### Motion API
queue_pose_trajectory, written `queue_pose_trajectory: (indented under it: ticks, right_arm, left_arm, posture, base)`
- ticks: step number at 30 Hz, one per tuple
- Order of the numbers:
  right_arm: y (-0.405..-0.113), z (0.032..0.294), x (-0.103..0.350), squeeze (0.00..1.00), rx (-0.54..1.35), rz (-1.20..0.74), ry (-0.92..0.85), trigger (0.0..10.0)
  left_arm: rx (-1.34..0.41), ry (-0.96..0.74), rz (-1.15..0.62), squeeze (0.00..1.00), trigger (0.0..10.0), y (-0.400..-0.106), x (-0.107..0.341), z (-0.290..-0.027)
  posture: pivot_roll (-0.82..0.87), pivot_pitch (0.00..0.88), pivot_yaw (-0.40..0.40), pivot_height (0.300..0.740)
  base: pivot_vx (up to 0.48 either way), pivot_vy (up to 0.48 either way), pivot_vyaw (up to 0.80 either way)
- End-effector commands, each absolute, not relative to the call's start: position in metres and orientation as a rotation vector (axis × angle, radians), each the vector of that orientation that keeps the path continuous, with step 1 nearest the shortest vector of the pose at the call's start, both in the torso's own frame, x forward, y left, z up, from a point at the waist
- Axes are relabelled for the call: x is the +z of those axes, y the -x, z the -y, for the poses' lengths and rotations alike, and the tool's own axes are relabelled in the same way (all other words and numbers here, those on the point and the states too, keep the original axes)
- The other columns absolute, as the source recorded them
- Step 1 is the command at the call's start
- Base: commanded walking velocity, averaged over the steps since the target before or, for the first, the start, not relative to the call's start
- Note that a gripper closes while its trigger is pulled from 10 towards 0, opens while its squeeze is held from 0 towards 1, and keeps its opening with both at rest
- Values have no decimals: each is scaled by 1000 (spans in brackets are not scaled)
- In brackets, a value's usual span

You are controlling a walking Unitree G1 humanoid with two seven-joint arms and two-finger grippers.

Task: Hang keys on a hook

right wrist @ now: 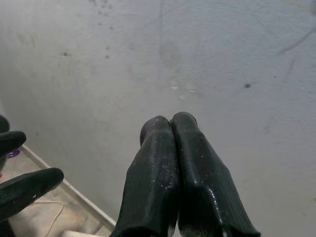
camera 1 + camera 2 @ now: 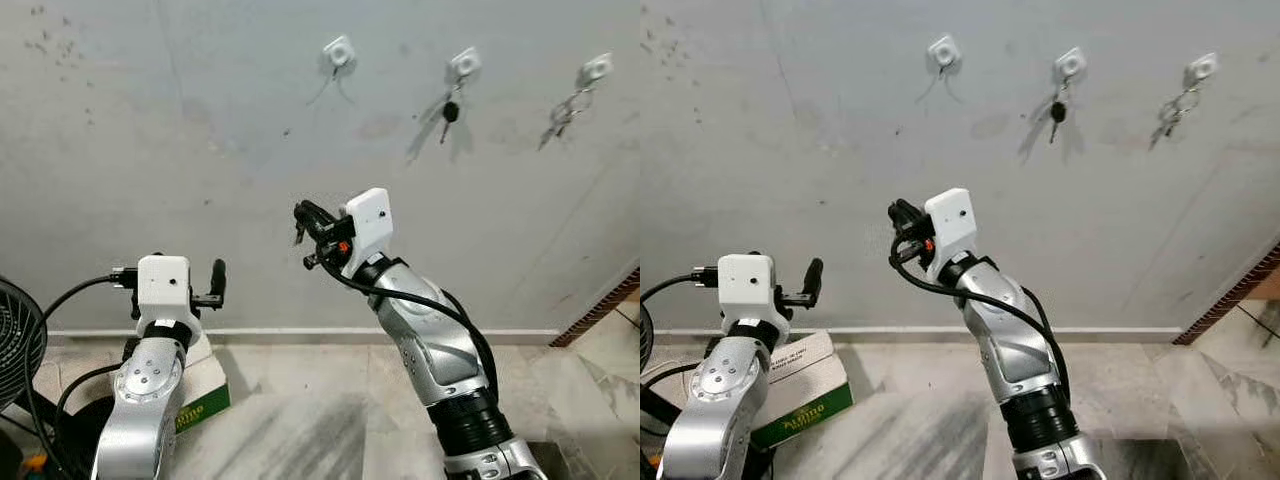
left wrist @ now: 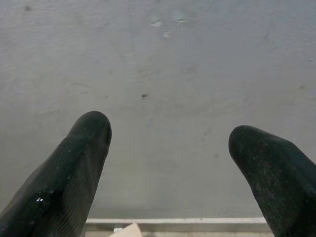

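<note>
The left gripper (image 3: 168,163) is raised at seven o'clock, its two black fingers spread wide, facing the grey plaster wall (image 2: 150,150). At centre, the right gripper (image 1: 170,123) has its fingers pressed together, a small key hanging from their tips. At twelve to two o'clock, three white wall hooks: the first white hook (image 2: 339,50) bare, a black-headed key (image 2: 450,112) on the second, a silver key bunch (image 2: 564,113) on the third.

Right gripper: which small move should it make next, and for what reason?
Probably raise the right gripper a little, up towards the left hook. This hook looks empty, while the middle hook carries a black-headed key and the right hook a key bunch. The gripper is shut and well below the hooks; it seems to hold a key.
</note>
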State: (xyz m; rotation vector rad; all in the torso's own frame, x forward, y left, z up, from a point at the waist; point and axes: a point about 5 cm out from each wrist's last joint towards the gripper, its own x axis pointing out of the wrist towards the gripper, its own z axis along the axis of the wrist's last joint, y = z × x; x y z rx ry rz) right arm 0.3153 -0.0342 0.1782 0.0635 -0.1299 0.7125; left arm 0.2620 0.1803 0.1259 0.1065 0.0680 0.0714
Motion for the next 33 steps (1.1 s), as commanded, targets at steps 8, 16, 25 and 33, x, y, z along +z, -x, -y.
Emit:
queue_pose_trajectory:
  ticks: [8, 16, 25, 33]
  right_arm:
    - [-319, 47, 181, 0, 648, 155, -35, 10000]
    - [-319, 47, 180, 0, 644, 156, -31, 10000]
    - [-319, 45, 179, 0, 653, 151, -27, 10000]
    - [-317, 46, 176, 0, 653, 144, -22, 10000]
  left_arm:
    - [33, -88, -82, 0, 10000, -262, 122, -173]
    - [29, -88, -79, 0, 10000, -263, 122, -172]
    - [36, -86, -90, 0, 10000, -262, 121, -173]
    - [35, -71, -75, 0, 10000, -261, 123, -173]
  posture:
    - [139, 17, -43, 740]
    - [141, 15, -43, 740]
    - [143, 15, -46, 740]
    - [144, 16, -47, 740]
  base:
    - [380, 0, 0]
    - [386, 0, 0]
    - [358, 0, 0]
    - [68, 0, 0]
